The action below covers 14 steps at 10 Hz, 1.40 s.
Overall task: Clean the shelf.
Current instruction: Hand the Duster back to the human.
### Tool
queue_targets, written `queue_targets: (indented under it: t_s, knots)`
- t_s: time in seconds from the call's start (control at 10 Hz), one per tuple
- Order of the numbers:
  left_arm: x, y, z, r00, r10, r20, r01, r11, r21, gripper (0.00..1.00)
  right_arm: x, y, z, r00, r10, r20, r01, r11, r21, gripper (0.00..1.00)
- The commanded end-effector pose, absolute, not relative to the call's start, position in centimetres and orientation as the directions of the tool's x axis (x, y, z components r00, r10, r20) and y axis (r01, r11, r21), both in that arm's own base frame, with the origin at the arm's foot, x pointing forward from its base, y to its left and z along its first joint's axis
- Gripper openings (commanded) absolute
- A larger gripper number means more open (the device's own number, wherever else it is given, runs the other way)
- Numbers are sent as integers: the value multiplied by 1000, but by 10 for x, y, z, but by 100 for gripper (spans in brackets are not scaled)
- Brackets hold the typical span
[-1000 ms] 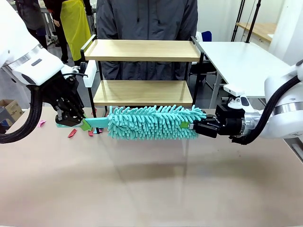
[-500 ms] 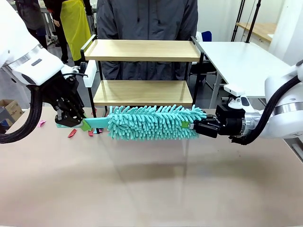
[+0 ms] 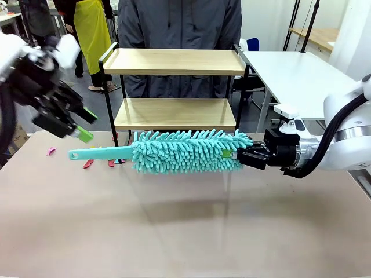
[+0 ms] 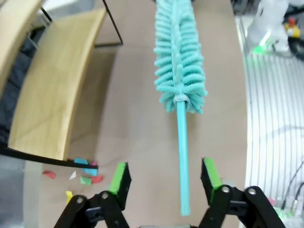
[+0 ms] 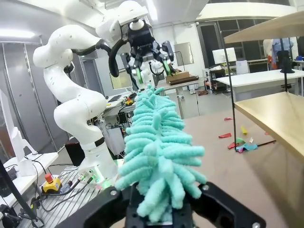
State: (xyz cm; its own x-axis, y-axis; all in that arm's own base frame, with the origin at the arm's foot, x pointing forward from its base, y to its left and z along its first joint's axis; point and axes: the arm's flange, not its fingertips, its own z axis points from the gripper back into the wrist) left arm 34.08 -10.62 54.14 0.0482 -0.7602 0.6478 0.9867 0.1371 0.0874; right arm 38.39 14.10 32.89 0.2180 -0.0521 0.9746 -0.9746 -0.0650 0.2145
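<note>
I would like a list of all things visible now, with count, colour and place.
shelf: one, light wood boards in a black frame, far edge of the table.
duster: one, teal, in the air in front of the shelf, handle pointing to the robot's left.
paper scraps: several, red, pink, green and other colours, on the table near the shelf's left leg.
table: one, beige.
person: one, dark jacket, behind the shelf.
left hand: open, raised above the duster handle.
right hand: shut on the duster's fluffy end.

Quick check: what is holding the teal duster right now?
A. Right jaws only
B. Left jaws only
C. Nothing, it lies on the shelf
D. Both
A. The right gripper clamps the duster at its fluffy end, while the left gripper is open and clear above the handle.
</note>
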Motion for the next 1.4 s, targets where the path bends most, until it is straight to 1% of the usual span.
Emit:
queue_targets:
  t_s: [0.0,0.1,0.2,0.5,0.6,0.7,0.8,1.0,1.1,1.2,1.3]
  knots:
    - [345,-59,540,38,-587,809,994,108,31,100,385,141,331,211,-50,976,-976,-63,208,0]
    - [347,-32,537,45,-514,856,993,117,18,100,385,141,331,211,-50,976,-976,-63,208,0]
    - [346,-8,532,53,-475,878,991,136,14,100,385,141,331,211,-50,976,-976,-63,208,0]
    - [344,37,519,72,-411,909,984,179,3,100,385,141,331,211,-50,976,-976,-63,208,0]
    - [345,49,516,42,-424,905,988,153,26,100,385,141,331,211,-50,976,-976,-63,208,0]
    - [339,38,524,80,-434,897,983,183,1,100,385,141,331,211,-50,976,-976,-63,208,0]
    - [339,38,524,80,-434,897,983,183,1,100,384,141,329,218,-52,975,-974,-65,215,16]
    - [339,38,524,80,-434,897,983,183,1,100,376,130,380,131,-124,984,-991,-11,131,16]
    - [339,38,524,80,-434,897,983,183,1,100,371,124,410,115,-158,981,-993,1,117,16]
    - [339,38,524,80,-434,897,983,183,1,100,366,117,443,77,-153,985,-996,34,83,16]
    - [339,38,524,80,-434,897,983,183,1,100,363,109,477,16,-143,990,-995,95,30,16]
